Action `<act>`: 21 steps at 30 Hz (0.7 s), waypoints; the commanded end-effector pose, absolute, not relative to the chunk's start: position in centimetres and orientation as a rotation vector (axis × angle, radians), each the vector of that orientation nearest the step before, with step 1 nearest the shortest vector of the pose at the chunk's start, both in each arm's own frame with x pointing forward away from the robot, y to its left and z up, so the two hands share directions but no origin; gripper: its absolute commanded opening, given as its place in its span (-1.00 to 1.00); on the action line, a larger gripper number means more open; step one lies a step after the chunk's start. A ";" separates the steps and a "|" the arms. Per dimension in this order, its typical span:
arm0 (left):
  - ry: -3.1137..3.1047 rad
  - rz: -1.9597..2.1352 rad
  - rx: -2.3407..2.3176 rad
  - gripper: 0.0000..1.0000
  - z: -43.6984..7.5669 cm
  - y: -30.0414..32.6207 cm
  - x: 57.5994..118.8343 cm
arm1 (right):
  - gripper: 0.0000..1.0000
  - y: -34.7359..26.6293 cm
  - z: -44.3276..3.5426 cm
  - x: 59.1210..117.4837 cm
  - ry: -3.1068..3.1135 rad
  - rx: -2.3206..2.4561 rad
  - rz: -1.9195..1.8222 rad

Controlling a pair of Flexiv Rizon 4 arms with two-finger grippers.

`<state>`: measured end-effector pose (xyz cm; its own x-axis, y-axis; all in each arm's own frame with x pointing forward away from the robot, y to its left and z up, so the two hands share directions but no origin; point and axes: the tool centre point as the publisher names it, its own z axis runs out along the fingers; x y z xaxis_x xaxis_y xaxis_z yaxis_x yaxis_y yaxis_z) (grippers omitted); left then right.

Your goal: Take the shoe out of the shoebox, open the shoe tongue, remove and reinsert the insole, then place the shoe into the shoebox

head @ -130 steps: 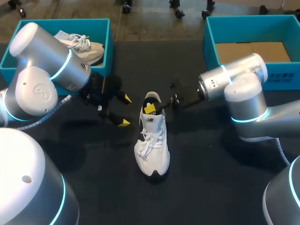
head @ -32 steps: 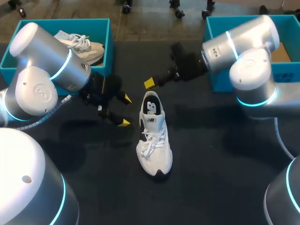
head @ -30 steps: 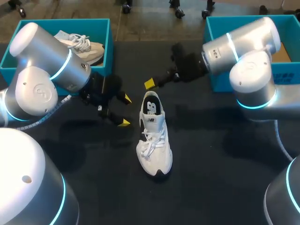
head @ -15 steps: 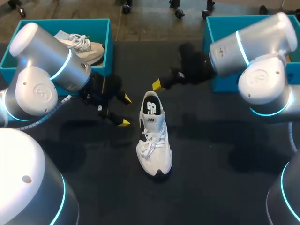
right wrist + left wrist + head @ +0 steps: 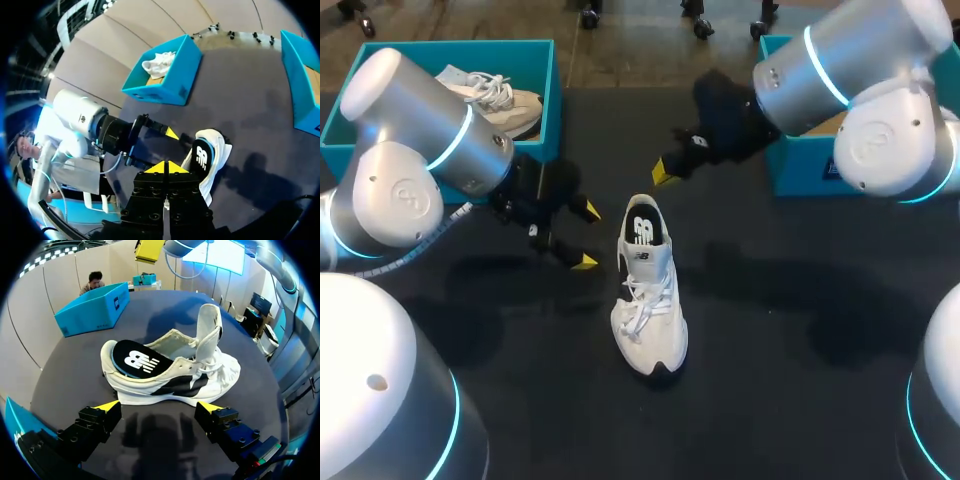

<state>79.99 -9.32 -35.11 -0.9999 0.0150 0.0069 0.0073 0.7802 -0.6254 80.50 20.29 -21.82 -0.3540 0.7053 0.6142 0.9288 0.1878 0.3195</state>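
Shoes first: we count two. One white shoe [image 5: 645, 290] stands on its sole on the dark table [image 5: 770, 350], between the two boxes, with its heel towards the far edge and its toe towards us. A second shoe [image 5: 495, 95], pale as well, lies inside the left shoebox [image 5: 552, 90].

We count two teal shoeboxes. The right shoebox [image 5: 790, 172] is partly hidden behind our right arm, and a brown floor shows inside it.

The shoe on the table has black panels along its side and white laces [image 5: 642, 300]. Its tongue [image 5: 207, 327] stands pulled up. A black insole [image 5: 643, 232] with a white mark lies in the heel opening, and in the left wrist view it rides up over the heel rim.

We count two grippers. Our left gripper [image 5: 582, 236] sits low beside the shoe with its fingers spread wide. The shoe's side lies ahead of them and they touch nothing. Our right gripper [image 5: 663, 173] hangs above the table beyond the heel, its yellow tips pressed together with nothing between them.
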 end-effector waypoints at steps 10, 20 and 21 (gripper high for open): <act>-2.955 1.034 -0.019 1.00 -35.1 -9.4 80.0 | -1.00 20.6 -21.7 80.4 -2.204 -1.625 -0.889; -2.969 1.017 -0.056 1.00 -32.2 -6.3 79.2 | -1.00 20.1 -23.6 80.5 -2.244 -1.847 -0.862; -2.968 1.022 -0.060 1.00 -31.6 -6.0 79.3 | -1.00 20.4 -23.9 80.5 -2.242 -1.871 -0.861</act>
